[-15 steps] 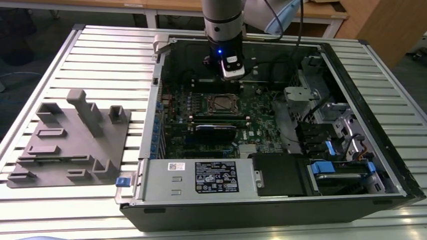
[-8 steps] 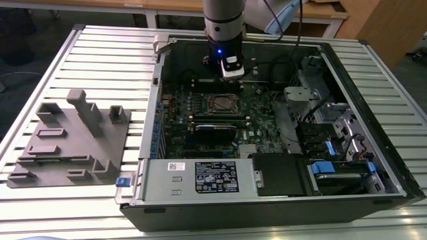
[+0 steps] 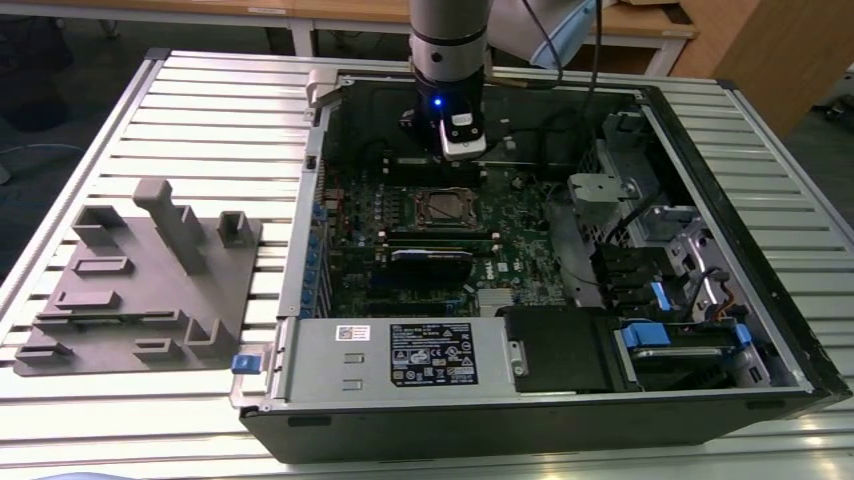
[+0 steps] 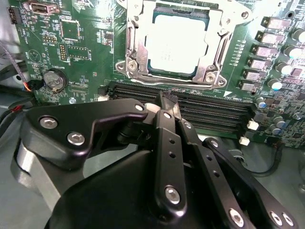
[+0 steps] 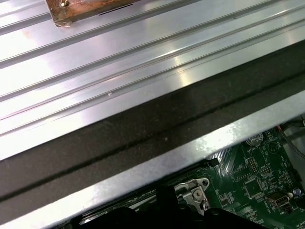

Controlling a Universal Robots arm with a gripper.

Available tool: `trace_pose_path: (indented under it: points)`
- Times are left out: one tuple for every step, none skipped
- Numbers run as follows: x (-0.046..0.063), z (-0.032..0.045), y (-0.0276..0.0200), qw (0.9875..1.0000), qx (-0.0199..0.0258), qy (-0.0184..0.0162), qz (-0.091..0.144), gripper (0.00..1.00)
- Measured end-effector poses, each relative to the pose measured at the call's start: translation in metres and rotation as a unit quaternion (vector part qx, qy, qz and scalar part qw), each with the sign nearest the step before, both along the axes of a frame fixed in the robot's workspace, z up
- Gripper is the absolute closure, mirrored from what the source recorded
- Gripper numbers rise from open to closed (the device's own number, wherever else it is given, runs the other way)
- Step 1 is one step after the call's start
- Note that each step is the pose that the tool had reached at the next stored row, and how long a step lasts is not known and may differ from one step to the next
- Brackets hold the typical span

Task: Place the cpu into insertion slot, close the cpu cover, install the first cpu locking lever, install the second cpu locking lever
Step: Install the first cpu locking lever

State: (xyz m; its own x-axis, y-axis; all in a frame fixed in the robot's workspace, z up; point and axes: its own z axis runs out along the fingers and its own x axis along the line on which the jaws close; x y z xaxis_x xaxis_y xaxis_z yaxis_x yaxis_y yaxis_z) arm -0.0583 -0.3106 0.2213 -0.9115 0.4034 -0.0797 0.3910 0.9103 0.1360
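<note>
The cpu (image 4: 176, 45), with its pale metal top, lies flat in the insertion slot (image 3: 447, 208) on the green motherboard. The silvery cpu cover (image 4: 136, 52) lies down around it, and the chip shows through the cut-out. My gripper (image 4: 169, 98) hangs above the board just beside the socket, over the black memory slots. Its black fingers are shut together with nothing between them. In the exterior view the gripper (image 3: 458, 150) is above the socket, toward the case's far wall. I cannot make out the locking levers.
Long black memory slots (image 4: 205, 107) run beside the socket, with a coin battery (image 4: 55, 78) and a row of grey components (image 4: 276, 47) nearby. The case wall (image 5: 143, 129) rims the board. A grey fixture plate (image 3: 134, 290) lies at the exterior view's left, and drive bays (image 3: 667, 300) fill its right.
</note>
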Motion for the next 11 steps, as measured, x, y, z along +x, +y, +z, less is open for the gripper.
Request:
trace_pose_path:
  points:
    - [0.0,0.0,0.0,1.0,0.0,0.0002,0.0,0.89]
    - [0.0,0.0,0.0,1.0,0.0,0.0004,0.0,0.89]
    - [0.0,0.0,0.0,1.0,0.0,0.0006,0.0,0.89]
    - [0.0,0.0,0.0,1.0,0.0,0.0008,0.0,0.89]
    - [0.0,0.0,0.0,1.0,0.0,0.001,0.0,0.89]
    - [0.0,0.0,0.0,1.0,0.0,0.0012,0.0,0.89]
    - [0.0,0.0,0.0,1.0,0.0001,0.0012,0.0,0.89]
    - [0.0,0.0005,0.0,1.0,0.0,0.0012,0.0,0.89]
    - [0.0,0.0011,0.0,1.0,0.0001,0.0011,0.0,0.89]
    - [0.0,0.0018,0.0,1.0,0.0001,0.0012,0.0,0.89]
    - [0.0,0.003,0.0,1.0,0.0,0.0012,0.0,0.89]
